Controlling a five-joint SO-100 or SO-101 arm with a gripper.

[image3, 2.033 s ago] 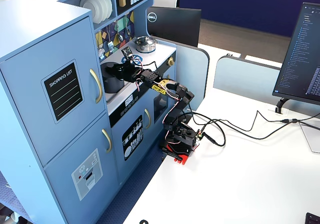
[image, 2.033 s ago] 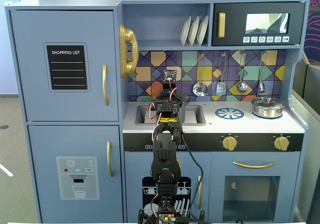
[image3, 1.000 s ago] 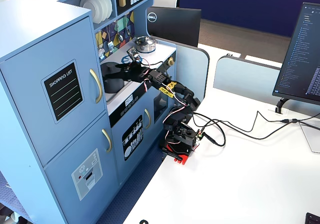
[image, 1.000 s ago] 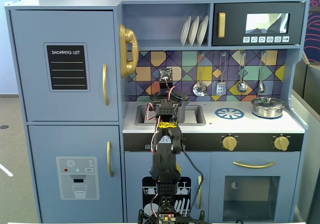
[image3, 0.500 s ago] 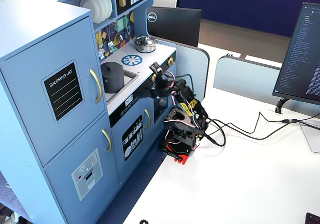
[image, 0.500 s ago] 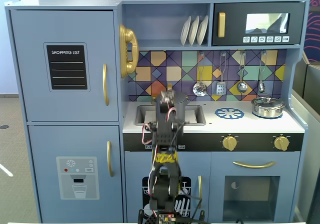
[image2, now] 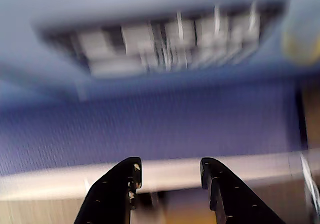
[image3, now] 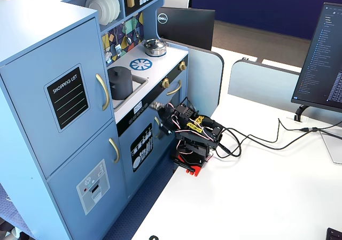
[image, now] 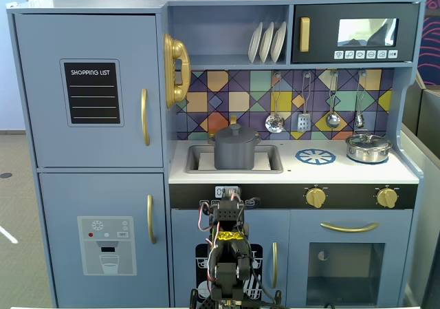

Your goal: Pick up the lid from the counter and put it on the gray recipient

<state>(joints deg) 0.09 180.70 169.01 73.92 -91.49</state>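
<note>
The matte dark-gray pot [image: 236,154] stands in the sink [image: 271,166] of the toy kitchen. The flat dark-gray lid [image: 236,133] with its small knob lies on top of the pot and covers it. Both also show in the other fixed view: the pot [image3: 121,85] and the lid [image3: 118,69]. My gripper [image2: 170,168] is open and empty. It is in front of the kitchen's black control panel, near the height of the counter. The wrist view is blurred and shows neither pot nor lid. The folded arm [image: 227,254] sits on the white table [image3: 256,197].
A shiny silver lidded pot [image: 368,148] stands at the counter's right, beside a blue-and-white burner print [image: 315,157]. Gold knobs [image: 315,197] and a gold oven handle [image: 348,227] line the front. Utensils [image: 275,122] hang on the tiled wall. Cables [image3: 256,138] and a monitor [image3: 323,58] are on the table.
</note>
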